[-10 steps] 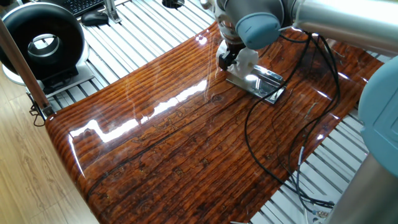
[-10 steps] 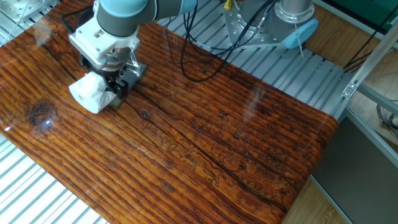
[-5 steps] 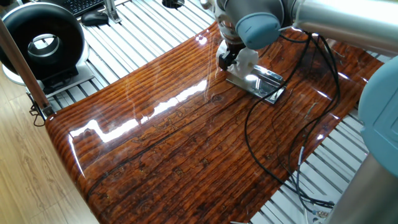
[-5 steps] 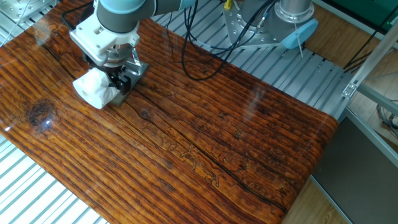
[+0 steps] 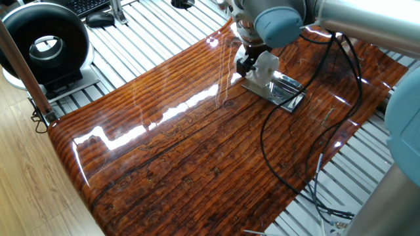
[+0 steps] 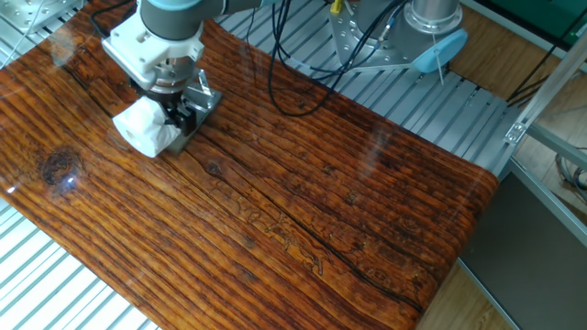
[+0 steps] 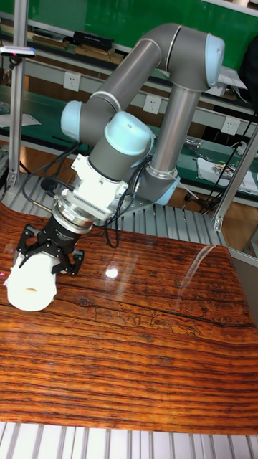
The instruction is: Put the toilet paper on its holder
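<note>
In one fixed view the gripper [image 5: 252, 64] clamps the soft white roll [image 5: 265, 65] over the mirror-bright metal holder [image 5: 281, 90] on the glossy grained table [image 5: 197, 151]. The other fixed view shows the roll [image 6: 144, 127] beside the holder [image 6: 204, 99]. In the tall view the cylinder's small hollow core [image 7: 30, 290] faces the camera.

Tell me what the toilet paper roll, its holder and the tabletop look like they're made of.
Toilet paper: soft matte white paper, seemingly with a small hollow core at its end. Holder: apparently polished metal, silver with mirror-like glare. Table: wood-grain surface, reddish brown with dark streaks, very glossy since it reflects the lights; whether solid wood or a printed laminate is unclear.
</note>
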You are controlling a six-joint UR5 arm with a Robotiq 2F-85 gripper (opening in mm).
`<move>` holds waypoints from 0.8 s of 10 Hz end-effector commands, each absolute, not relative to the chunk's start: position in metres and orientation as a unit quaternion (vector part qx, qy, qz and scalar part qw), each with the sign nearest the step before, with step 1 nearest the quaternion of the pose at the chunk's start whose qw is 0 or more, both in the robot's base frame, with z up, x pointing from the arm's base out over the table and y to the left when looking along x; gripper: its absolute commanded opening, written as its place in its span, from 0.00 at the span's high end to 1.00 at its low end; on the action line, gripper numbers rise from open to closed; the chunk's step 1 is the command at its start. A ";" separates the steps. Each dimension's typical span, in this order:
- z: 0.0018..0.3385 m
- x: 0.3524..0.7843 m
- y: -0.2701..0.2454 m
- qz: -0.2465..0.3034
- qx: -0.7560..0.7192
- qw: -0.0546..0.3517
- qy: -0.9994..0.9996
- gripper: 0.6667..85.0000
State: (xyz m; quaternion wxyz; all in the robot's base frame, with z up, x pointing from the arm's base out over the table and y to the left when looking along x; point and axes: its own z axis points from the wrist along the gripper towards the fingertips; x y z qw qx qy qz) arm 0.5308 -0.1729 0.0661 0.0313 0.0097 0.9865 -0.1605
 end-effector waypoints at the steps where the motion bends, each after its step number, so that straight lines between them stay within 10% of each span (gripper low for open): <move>1: 0.065 0.521 -0.169 -0.135 0.022 0.025 0.990 1.00; 8: 0.068 0.504 -0.159 -0.110 0.033 0.008 0.993 1.00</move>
